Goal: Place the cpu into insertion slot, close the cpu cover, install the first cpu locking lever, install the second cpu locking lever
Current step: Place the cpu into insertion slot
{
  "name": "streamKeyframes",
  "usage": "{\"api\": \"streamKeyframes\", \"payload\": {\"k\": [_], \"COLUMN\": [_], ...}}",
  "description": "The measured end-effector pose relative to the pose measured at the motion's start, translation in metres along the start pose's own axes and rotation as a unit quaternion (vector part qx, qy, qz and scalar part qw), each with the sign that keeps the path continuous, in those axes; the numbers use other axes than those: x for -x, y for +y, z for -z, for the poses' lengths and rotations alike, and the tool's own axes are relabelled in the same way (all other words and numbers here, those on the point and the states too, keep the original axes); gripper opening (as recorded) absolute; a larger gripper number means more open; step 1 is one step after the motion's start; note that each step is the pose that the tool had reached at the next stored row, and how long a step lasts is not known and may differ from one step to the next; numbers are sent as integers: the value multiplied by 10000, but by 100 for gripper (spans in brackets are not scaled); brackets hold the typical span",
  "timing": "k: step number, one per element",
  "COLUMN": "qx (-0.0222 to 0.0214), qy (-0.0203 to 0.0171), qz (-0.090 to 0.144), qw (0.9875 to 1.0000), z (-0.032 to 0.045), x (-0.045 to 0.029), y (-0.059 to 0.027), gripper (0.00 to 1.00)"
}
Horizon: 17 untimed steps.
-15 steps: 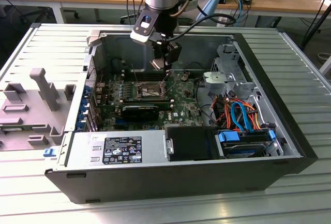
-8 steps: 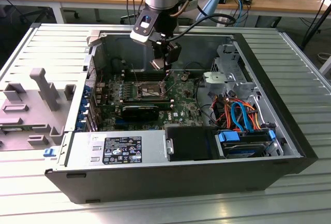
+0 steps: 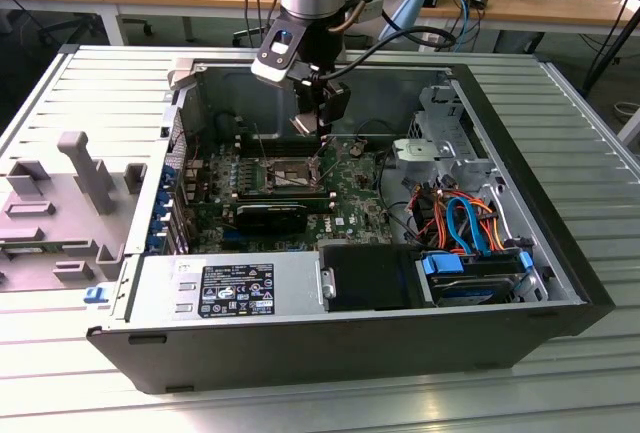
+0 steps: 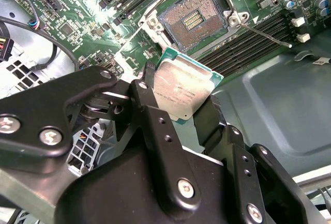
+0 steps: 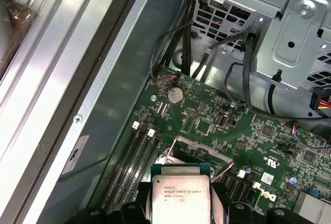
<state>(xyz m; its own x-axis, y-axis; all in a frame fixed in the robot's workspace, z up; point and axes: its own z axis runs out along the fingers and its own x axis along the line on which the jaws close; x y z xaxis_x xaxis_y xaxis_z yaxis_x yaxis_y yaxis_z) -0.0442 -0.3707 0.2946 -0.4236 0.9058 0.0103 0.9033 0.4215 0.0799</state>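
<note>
Fingers (image 4: 155,115) of the gripper (image 4: 178,100) clamp the cpu (image 4: 183,87) by two opposite edges, holding it tilted in the air. Its top is a dull silver-grey metal plate with faint print, edged by a thin green border. Close by lies the insertion slot (image 4: 192,19), uncovered, a dark square with a silver rim set in the green motherboard (image 4: 77,22). In the exterior view the gripper hangs above the slot inside the open computer case (image 3: 300,353).
</note>
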Motion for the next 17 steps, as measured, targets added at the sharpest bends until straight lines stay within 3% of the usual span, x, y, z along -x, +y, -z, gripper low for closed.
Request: {"api": "streamKeyframes", "payload": {"k": [17], "qx": [1], "qy": [-5], "qz": [-63], "qw": [10000], "z": [-1], "x": [0], "y": [0], "gripper": [54]}}
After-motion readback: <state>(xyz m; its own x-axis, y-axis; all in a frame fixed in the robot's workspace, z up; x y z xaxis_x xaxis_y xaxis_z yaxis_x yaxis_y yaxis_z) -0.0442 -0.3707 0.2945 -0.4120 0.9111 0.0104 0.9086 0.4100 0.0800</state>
